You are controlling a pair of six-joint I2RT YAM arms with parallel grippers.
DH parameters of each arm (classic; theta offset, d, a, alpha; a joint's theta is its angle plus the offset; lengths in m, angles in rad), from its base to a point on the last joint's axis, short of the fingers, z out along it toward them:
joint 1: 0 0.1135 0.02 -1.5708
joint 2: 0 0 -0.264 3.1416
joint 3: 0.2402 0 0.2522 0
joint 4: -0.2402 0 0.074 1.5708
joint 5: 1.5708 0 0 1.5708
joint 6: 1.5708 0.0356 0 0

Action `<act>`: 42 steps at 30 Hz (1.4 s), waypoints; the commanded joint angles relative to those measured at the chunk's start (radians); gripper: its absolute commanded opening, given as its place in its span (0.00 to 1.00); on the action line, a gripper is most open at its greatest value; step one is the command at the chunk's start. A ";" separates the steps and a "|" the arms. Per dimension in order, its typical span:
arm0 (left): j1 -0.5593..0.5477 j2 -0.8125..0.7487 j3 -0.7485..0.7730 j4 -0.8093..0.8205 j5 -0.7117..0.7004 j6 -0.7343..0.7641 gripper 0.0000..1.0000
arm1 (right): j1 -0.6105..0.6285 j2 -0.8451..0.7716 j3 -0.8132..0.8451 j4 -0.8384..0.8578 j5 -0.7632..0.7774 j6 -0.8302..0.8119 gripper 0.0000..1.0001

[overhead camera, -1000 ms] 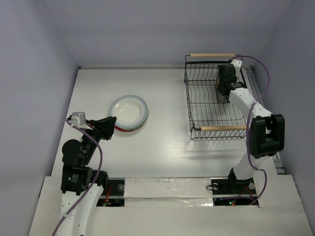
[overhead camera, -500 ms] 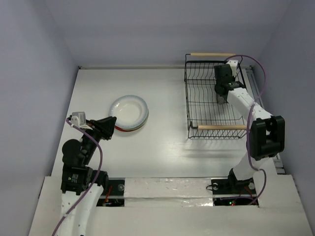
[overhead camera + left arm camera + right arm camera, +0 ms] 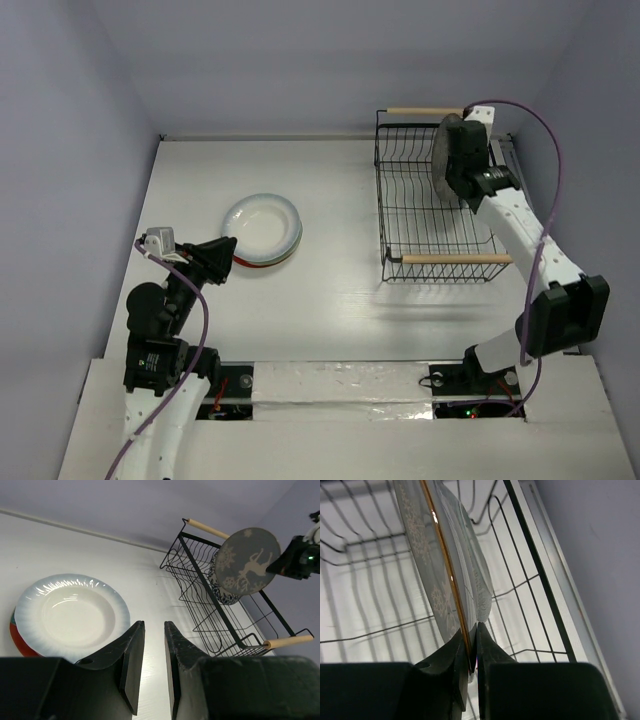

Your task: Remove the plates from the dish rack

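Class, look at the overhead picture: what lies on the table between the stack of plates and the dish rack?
Nothing: the top view shows only bare white table between the stack of plates and the dish rack.

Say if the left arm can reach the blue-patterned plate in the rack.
Probably not: the blue-patterned plate sits in the dish rack, far from the left end effector; the right end effector holds the deer plate beside it.

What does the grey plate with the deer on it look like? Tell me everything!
The grey plate is round, with a white deer and snowflakes on its face and a thin gold-looking edge. It stands on edge, raised over the dish rack near its far handle. The right end effector pinches its rim.
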 commanded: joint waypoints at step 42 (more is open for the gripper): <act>0.007 0.026 0.015 0.039 -0.003 0.005 0.21 | 0.525 0.291 -0.046 0.976 -0.857 0.844 0.00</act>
